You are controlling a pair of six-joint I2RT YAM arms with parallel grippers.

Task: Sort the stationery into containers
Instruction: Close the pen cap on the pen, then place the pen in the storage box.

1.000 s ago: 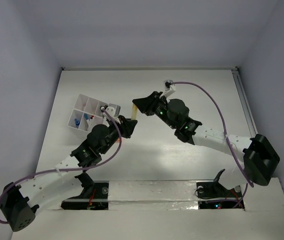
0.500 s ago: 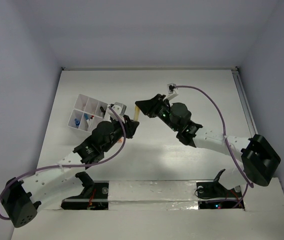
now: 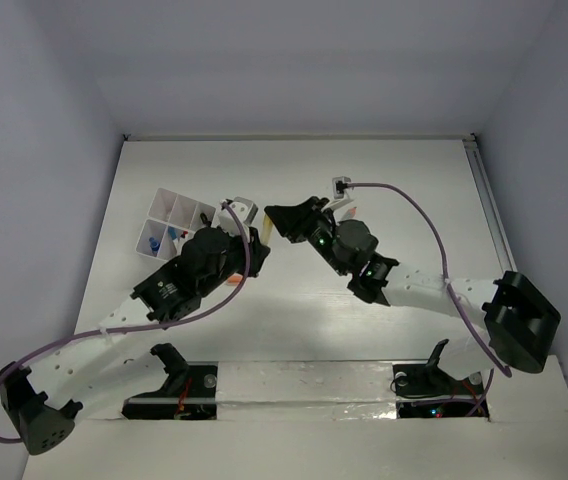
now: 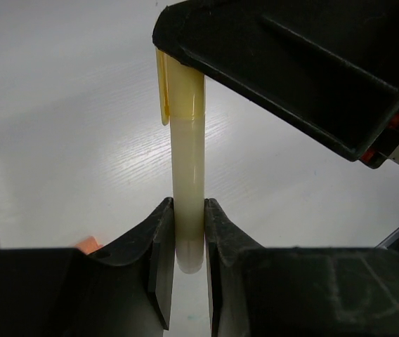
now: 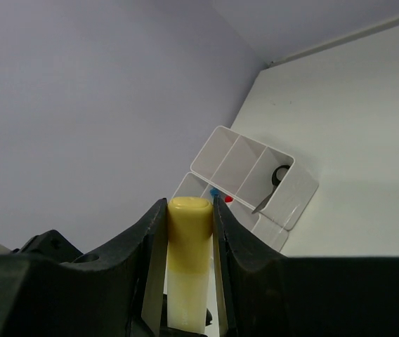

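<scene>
A cream tube with a yellow cap hangs above the table between both arms. My left gripper is shut on its plain lower end. My right gripper is shut on the capped end, and its black body covers the top of the tube in the left wrist view. In the top view only a small yellow bit of the tube shows between the two grippers. The white compartment box stands to the left, holding black-handled scissors and blue and red bits.
A small orange item lies on the table below my left gripper. Purple cables loop over both arms. The side walls rise at the table's left and right edges; the arm bases sit at the near edge.
The left arm still holds the tube's lower end. The right gripper has shifted slightly left with the tube, which is now mostly hidden between the two grippers.
</scene>
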